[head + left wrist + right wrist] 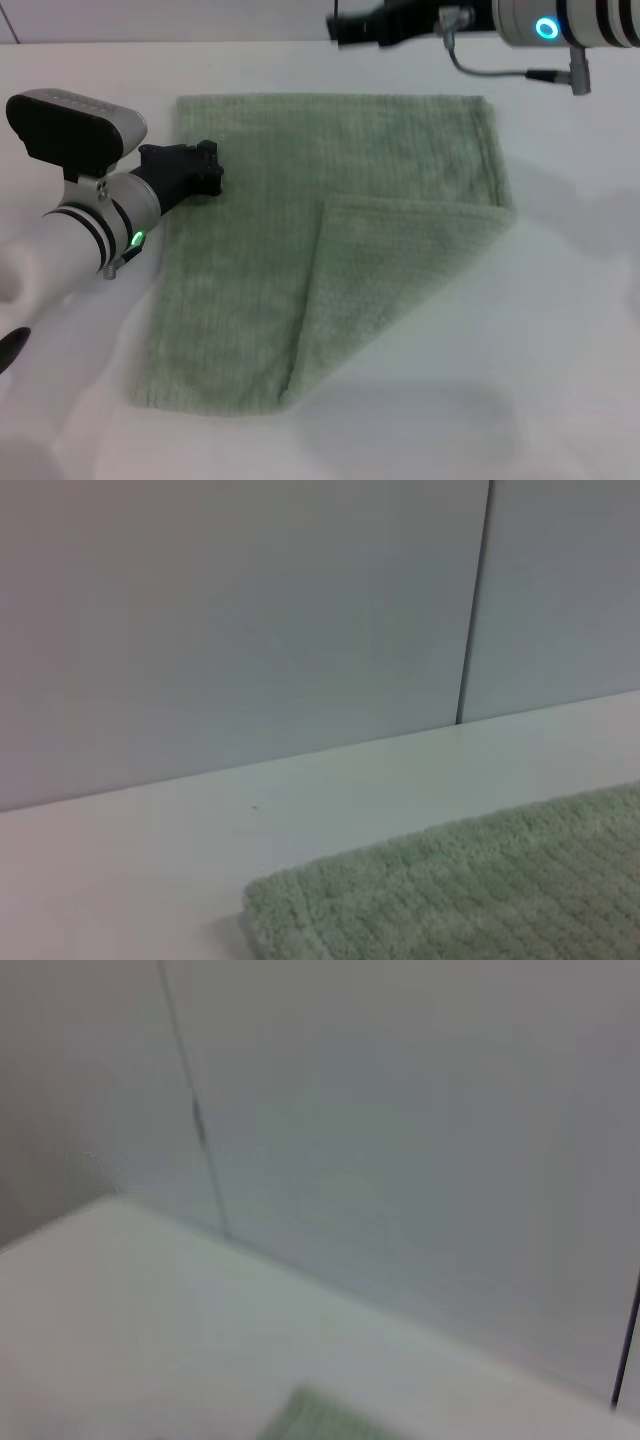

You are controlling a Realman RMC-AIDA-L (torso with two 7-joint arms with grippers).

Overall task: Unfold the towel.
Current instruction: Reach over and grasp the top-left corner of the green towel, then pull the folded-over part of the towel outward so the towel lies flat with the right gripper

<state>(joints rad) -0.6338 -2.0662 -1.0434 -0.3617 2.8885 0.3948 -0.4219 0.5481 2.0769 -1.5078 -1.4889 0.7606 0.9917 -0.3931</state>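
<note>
The pale sage-green towel (300, 230) lies flat on the white table (560, 330). Its near right corner is folded back over the cloth as a large triangular flap (390, 270). My left gripper (205, 165) sits low at the towel's left edge, near the far left corner. My right gripper (345, 28) hangs above the table beyond the towel's far edge, apart from the cloth. The left wrist view shows a towel corner (480, 890) close up. The right wrist view shows only a small bit of the towel (320, 1422).
A grey panelled wall (250, 630) with a vertical seam stands behind the table. Bare white tabletop runs to the right of the towel and in front of it (420, 440).
</note>
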